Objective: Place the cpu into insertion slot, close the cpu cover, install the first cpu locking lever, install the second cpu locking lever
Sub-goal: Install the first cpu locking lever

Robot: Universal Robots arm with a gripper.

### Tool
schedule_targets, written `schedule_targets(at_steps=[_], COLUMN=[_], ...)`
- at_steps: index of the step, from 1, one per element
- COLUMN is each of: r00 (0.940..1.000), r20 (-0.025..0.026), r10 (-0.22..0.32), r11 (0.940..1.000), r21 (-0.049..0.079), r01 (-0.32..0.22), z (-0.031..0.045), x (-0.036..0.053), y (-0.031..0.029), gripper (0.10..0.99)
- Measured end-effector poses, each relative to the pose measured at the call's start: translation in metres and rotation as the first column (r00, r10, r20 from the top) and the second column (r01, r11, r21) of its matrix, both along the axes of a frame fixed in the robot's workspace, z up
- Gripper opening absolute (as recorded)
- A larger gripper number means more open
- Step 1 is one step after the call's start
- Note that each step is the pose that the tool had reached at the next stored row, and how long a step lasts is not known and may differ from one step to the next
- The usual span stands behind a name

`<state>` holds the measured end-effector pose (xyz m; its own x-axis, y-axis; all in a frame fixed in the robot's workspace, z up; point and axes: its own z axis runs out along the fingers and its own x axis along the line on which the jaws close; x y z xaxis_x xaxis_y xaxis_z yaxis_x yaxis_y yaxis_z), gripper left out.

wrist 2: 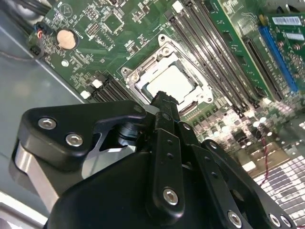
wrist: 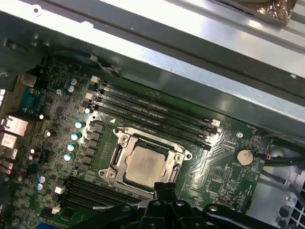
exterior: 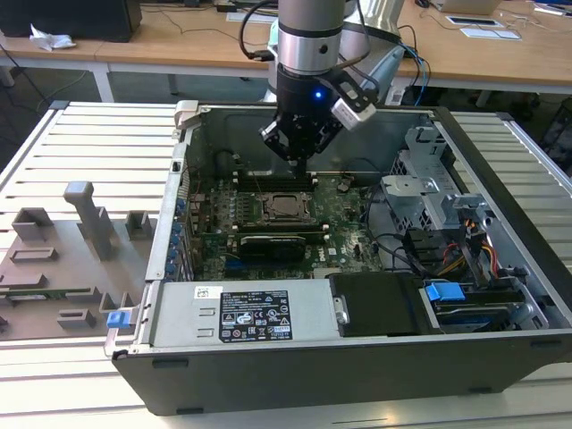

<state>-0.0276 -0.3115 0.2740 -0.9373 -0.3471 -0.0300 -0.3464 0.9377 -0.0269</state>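
**Clenched gripper over the covered CPU socket**

Gripper: fingers drawn together with nothing between them, hanging inside the open computer case above the green motherboard, clear of every part.

Cpu: seated flat in the insertion slot, pale metal face up, almost directly beneath the gripper tip in both wrist views.

Cpu cover: lying down over the chip, silvery frame around all four edges, face visible through the window. By this evidence, placement and cover closure done.

Locking levers: thin wire, at least one standing up and away from the socket, unlatched.

Memory slots: just beside the socket, on the side toward the case wall. Coin cell: well apart, near the board's corner.

Probable hazards from here:
- A descent slightly off line, landing the closed tip on the chip face or the memory slots instead of a lever, with scratching or cracked latches as the result.
- A springy wire lever slipping off the narrow tip under load and snapping back against the board.
- A cover not fully flat, leaving uneven clamping and stress on the socket contacts.
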Motion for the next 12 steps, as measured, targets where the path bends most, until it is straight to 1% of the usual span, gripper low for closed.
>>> schedule_targets(at_steps=[3,5,8,11,12], r00=[0.9977,0.9959,0.9894,0.9806,0.9803], r20=[0.0000,0.0000,0.0000,0.0000,0.0000], r10=[0.068,0.091,0.145,0.196,0.198], r11=[0.9977,0.9959,0.9894,0.9806,0.9803], r21=[0.000,0.000,0.000,0.000,0.000], r01=[-0.068,-0.091,-0.145,-0.196,-0.198], z=[0.0000,0.0000,0.0000,0.0000,0.0000], x=[0.0000,0.0000,0.0000,0.0000,0.0000], y=[0.0000,0.0000,0.0000,0.0000,0.0000], gripper=[0.106,0.106,0.106,0.106,0.106])
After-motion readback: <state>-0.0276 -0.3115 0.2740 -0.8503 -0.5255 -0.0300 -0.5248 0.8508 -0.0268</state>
